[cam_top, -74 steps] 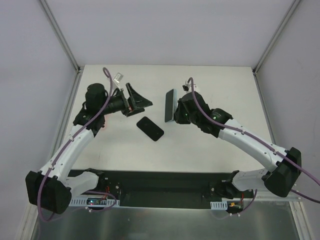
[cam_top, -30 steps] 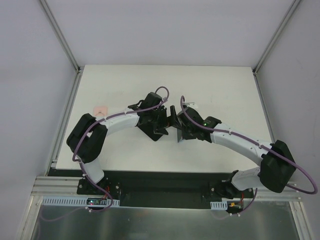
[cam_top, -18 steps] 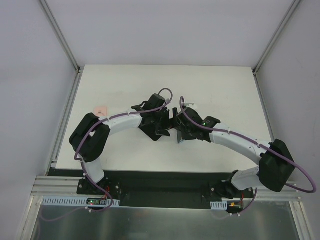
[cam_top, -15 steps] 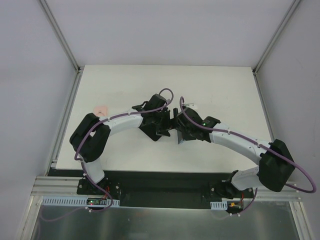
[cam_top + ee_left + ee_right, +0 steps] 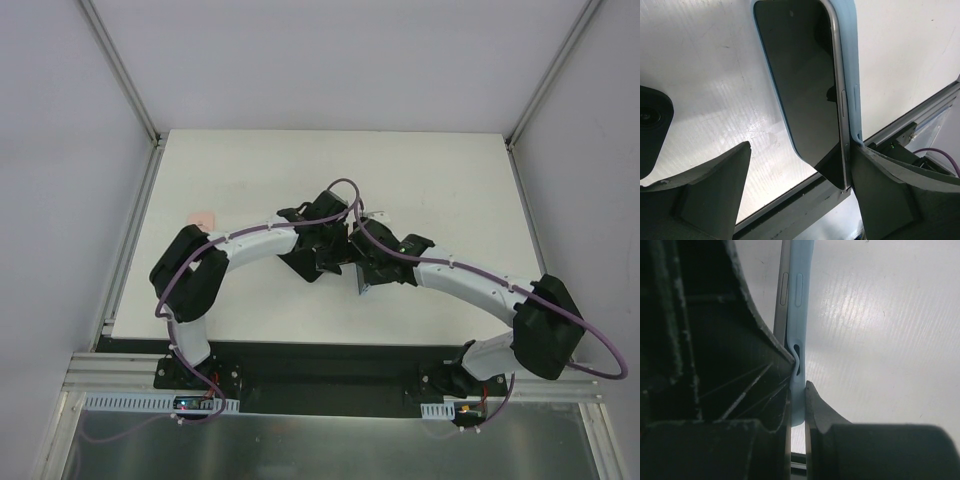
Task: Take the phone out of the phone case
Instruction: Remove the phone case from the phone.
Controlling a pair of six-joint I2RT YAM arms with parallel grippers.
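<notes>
Left wrist is showing left gripper (image 5: 801,150) spread astride the phone (image 5: 800,75); right gripper (image 5: 799,382) is pinching the case (image 5: 799,300). Clamping phone only, clear of case, is looking best.

Beside the phone (image 5: 800,85), on its screen side, bare table (image 5: 715,75) lay between the glass and one finger (image 5: 715,185) of the left gripper (image 5: 801,146) (a black device (image 5: 650,125) sat beyond it). The other finger (image 5: 890,185) touched the case (image 5: 846,55), closing that side. The right gripper (image 5: 800,372) clamped the case's edge, blocking there; behind the phone's back the table lay bare.
</notes>
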